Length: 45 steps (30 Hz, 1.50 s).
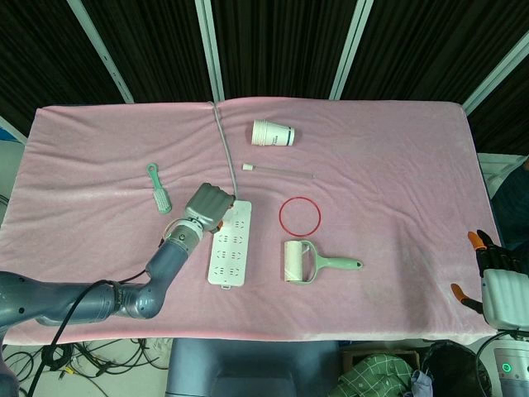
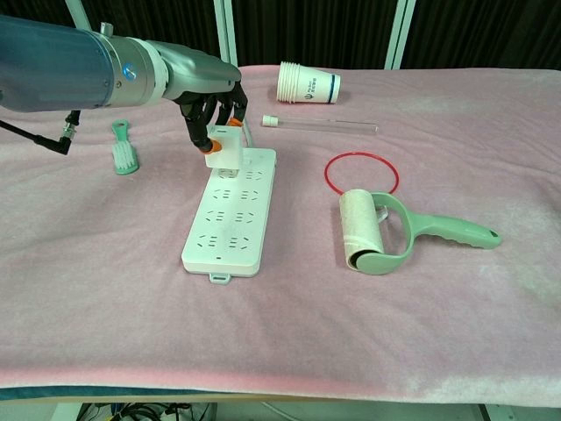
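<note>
left hand [image 2: 213, 110]: poised over the far end of the white power strip [image 2: 231, 207], fingers curled down around a small white plug block [image 2: 223, 147] held just above that end; the fingertips pinch the block from above, a grip suited to pressing it in. the head view shows the same hand from behind, knuckles up.

power strip: lies flat on the pink cloth [image 2: 105, 263], left of centre, long axis running near to far, sockets facing up so they can be reached from above. a grey cable [image 1: 223, 149] runs from its far end toward the far edge of the table.

right hand [image 1: 502, 281]: parked off the right edge of the table, well apart from every item. it holds nothing; its fingers are spread wide open.

other items: green brush [image 2: 124, 153], left of the strip; lint roller [image 2: 372, 232] with green handle, right of the strip; red ring [image 2: 361, 173] just beyond the roller; glass tube [image 2: 320, 124] lying crosswise farther back; stack of paper cups [image 2: 307, 85] on its side, farthest.
</note>
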### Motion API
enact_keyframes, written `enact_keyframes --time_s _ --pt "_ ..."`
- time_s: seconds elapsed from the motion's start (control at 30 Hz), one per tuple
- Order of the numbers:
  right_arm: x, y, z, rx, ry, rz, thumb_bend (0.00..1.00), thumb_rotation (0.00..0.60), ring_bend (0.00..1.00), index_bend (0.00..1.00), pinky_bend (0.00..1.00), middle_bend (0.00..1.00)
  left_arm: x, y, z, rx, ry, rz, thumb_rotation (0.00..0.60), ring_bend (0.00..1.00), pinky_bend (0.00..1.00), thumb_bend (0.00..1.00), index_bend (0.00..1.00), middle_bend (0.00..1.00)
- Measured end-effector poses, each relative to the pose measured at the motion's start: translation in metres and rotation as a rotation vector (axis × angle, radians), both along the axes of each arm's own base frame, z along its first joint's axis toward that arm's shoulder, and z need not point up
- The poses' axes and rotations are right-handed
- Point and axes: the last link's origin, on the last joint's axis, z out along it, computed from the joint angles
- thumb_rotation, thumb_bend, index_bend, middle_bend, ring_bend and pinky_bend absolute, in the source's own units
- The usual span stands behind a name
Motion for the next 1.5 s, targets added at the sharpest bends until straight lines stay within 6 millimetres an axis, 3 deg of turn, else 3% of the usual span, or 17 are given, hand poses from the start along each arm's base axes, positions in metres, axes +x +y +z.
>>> enact_keyframes --time_s 1.5 --pt "0.0000 -0.0006 -0.0007 -0.005 -0.003 -0.012 0.10 0.600 0.18 0.10 0.16 0.07 -0.0071 0.0022 -0.0056 -0.015 0.050 -0.025 0.600 0.39 0.41 0.50 0.62 0.62"
